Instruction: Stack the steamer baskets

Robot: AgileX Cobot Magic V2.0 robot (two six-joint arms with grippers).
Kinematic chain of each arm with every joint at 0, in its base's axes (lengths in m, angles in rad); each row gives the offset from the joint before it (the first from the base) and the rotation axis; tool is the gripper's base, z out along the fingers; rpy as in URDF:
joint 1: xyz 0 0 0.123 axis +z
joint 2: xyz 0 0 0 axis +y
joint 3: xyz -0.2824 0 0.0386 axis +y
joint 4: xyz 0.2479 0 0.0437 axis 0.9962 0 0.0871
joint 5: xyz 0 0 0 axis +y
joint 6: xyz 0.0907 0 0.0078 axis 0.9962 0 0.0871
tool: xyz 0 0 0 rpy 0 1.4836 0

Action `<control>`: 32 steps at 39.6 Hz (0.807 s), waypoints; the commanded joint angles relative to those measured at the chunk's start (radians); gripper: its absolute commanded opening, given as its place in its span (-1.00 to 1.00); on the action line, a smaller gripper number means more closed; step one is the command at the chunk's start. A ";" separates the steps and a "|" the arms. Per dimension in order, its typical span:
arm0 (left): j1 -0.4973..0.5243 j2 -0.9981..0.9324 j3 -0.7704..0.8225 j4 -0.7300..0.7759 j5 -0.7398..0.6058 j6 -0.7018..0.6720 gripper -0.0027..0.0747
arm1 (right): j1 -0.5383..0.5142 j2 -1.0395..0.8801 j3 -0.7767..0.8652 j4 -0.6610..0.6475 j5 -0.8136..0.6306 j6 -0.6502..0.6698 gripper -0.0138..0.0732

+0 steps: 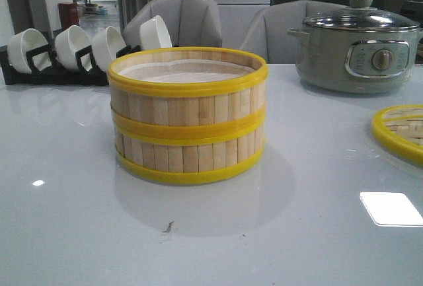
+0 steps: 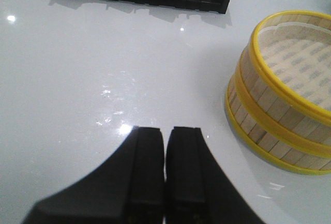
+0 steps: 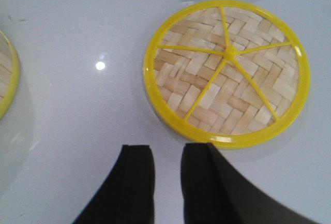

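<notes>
Above the white table (image 1: pixel 79 233):
Left gripper (image 2: pixel 165 133): jaws together, holding nothing.
Right gripper (image 3: pixel 168 154): jaws a little apart, empty, hovering just beside the lid (image 3: pixel 227 71).
Lid: flat on the table's right side, apparently clear of the fingers.
Steamer baskets (image 1: pixel 188 114): two stacked mid-table, well apart from the lid.

Pale-slatted steamer baskets (image 1: pixel 188 124) have yellow rims; the lid (image 3: pixel 226 73) shows herringbone weave under yellow spokes.
</notes>
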 commanded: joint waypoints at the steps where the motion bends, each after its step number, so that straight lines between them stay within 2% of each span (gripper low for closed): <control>1: -0.008 -0.007 -0.029 -0.002 -0.075 -0.006 -0.69 | -0.026 0.054 -0.079 -0.057 -0.077 -0.014 -0.09; 14: -0.008 -0.007 -0.029 -0.002 -0.075 -0.006 -0.69 | -0.142 0.328 -0.312 -0.057 0.032 -0.014 -0.08; 32: -0.008 -0.007 -0.029 -0.002 -0.075 -0.006 -0.69 | -0.156 0.628 -0.494 -0.057 0.050 -0.014 -0.08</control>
